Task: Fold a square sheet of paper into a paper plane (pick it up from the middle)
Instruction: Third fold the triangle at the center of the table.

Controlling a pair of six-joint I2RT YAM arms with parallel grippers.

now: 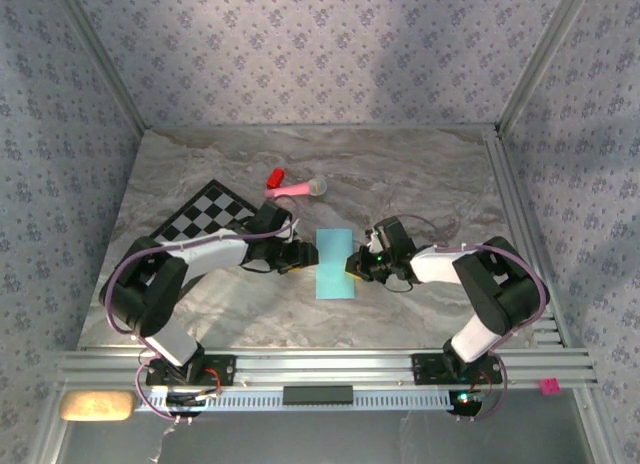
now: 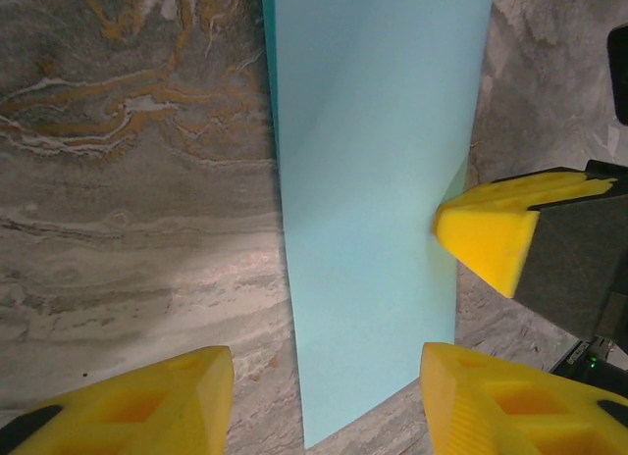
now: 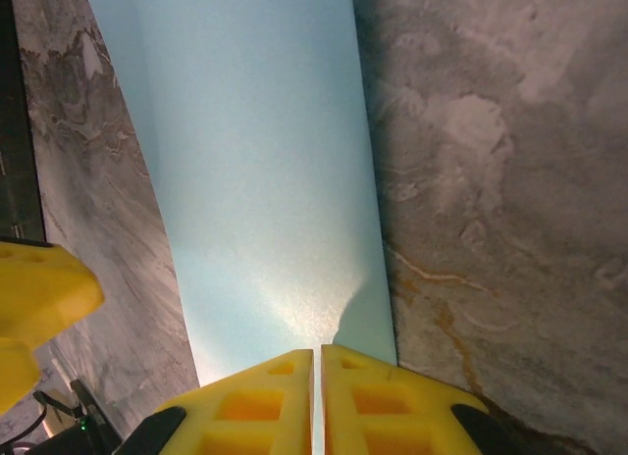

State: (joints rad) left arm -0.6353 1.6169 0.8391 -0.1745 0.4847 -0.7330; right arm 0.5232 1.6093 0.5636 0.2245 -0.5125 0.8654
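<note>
**Half-fold lying flat, crease being set**

The square sheet of paper [image 1: 334,263] lies at the centre of the top view, on the marble counter [image 1: 430,174]. It reads as a narrow upright rectangle, so I judge it is already folded once down the middle.

The right tool [image 3: 316,362] is clenched, with its two yellow fingers pressed together. Its tips sit at the sheet's right edge in the top view. I cannot tell whether they pinch the paper or only press it down.

The left tool [image 2: 326,362] is released. Its fingers stand wide apart on either side of the sheet's lower corner in the left wrist view, and they grasp nothing.

Step, as judged: flattening the centre crease, with no nose folds visible yet.

Next move, as judged: one tool pins the sheet while the other lifts a corner and lays it onto the crease line. The paper is thin and could slide on the smooth counter.
</note>
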